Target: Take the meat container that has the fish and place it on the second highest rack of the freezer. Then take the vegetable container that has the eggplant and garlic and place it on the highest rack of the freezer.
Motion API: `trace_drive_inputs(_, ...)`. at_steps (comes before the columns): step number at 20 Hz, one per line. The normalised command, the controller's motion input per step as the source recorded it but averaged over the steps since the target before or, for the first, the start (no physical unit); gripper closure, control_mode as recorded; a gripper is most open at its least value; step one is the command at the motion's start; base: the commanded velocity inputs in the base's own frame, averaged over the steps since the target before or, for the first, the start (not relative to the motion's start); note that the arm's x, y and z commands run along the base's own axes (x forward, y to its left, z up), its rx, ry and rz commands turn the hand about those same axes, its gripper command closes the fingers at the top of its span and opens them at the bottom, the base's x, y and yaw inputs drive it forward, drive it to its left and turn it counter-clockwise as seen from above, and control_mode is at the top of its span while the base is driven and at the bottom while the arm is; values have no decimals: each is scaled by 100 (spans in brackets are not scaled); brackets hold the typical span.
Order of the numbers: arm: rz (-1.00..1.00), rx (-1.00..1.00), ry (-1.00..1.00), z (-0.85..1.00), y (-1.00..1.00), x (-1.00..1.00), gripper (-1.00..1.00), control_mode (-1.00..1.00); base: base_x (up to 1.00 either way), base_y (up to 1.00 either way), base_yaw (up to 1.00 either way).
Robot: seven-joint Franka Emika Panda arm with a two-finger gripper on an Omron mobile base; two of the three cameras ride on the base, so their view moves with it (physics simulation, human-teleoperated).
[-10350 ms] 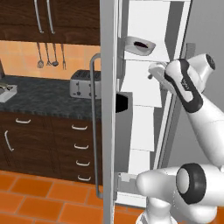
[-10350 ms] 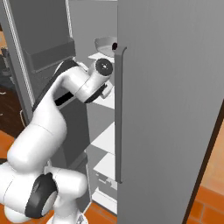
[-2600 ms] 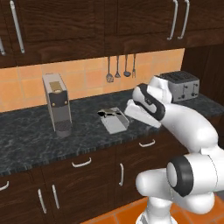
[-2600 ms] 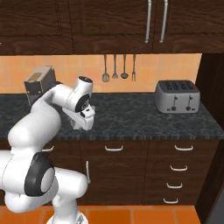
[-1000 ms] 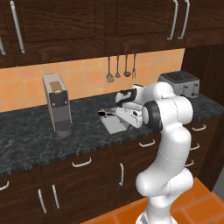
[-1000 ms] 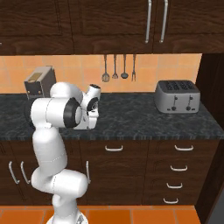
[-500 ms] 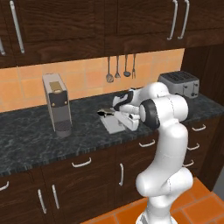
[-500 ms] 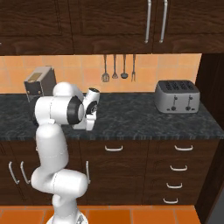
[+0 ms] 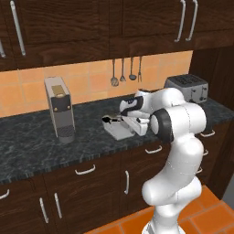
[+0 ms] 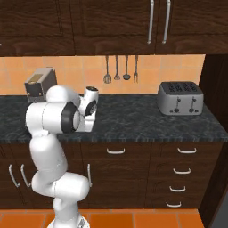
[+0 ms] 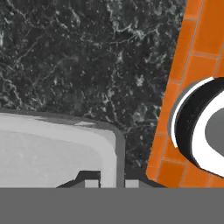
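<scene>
Coffee machine: a tall grey box-shaped coffee machine stands at the left on the black speckled stone counter.
Tray: a shallow pale grey rectangular tray lies on the counter just right of the machine; something dark sits at its far end, perhaps the eggplant, too small to tell.
Gripper: the dark two-finger gripper is down at the tray's near rim, its tips pinched on that wall.
Toaster: a silver four-slot toaster stands at the counter's right end.
</scene>
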Motion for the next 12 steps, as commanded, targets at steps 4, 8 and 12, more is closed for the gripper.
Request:
trace_drive_inputs(4, 23, 3, -9, 84, -35, -49, 100, -100, 0, 0, 0)
trace_drive_inputs(8, 20, 4, -18, 58, -30, -69, 100, -100, 0, 0, 0)
trace_drive_inputs(12, 14, 15, -17, 45, -28, -84, 100, -100, 0, 0, 0)
